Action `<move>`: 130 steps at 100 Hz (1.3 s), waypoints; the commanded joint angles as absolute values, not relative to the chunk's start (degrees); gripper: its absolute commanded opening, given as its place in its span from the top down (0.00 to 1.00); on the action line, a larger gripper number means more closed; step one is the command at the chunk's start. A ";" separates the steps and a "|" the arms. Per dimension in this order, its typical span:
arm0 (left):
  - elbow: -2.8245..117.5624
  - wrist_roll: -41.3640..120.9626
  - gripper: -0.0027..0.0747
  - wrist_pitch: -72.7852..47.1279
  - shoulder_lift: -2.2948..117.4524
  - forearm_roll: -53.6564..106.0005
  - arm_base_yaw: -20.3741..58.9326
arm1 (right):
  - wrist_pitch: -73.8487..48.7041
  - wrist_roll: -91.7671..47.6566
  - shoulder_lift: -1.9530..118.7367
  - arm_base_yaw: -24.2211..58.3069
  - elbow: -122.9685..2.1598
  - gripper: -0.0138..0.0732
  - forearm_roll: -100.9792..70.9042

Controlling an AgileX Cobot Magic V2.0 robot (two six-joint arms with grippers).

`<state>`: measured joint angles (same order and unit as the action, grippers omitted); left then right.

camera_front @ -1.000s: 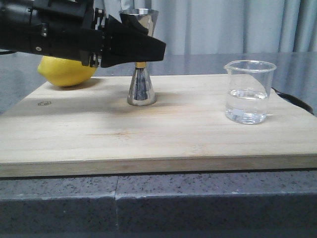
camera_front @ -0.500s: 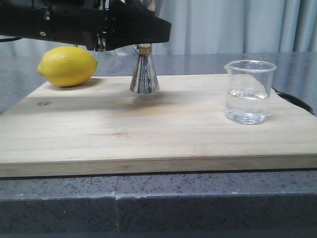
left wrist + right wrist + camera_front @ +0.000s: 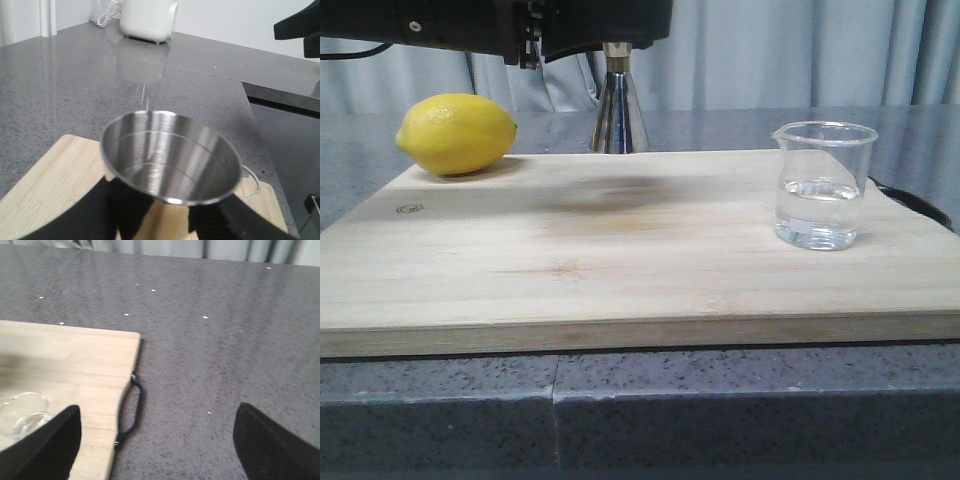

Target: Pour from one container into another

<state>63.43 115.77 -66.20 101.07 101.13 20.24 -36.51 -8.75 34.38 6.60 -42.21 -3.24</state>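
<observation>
Polished steel, the jigger (image 3: 617, 110) hangs clear of the wooden board (image 3: 620, 270) in the front view, its lower cone showing below the left gripper (image 3: 605, 30) with a thin gold band at the waist just under the black fingers. Its foot is well off the board and a soft shadow lies on the wood beneath. The left gripper is closed on the jigger's upper part; in the left wrist view the fingers (image 3: 90, 210) press on either side of the cup below the rim, and the jigger (image 3: 170, 160) stands upright with its open mouth facing the camera. The inside of the cup looks empty, though reflections make it hard to be sure.

The beaker (image 3: 822, 185) stands upright on the right part of the board, well apart from the jigger, with clear liquid filling roughly its lower half. A lemon (image 3: 457, 133) rests on the board's far left corner.

The right gripper (image 3: 155, 440) is out of the front view; in the right wrist view its two dark fingertips are spread wide with nothing between them, over the board's right edge and the grey counter (image 3: 225, 315). The beaker (image 3: 22, 412) sits just beside the left-hand fingertip, and a black loop handle (image 3: 131, 410) runs along the board's edge.
</observation>
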 commanded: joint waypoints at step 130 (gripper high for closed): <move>65.22 115.18 0.63 -71.70 98.35 106.02 20.64 | -12.99 -38.63 47.57 21.43 -32.35 0.22 -34.36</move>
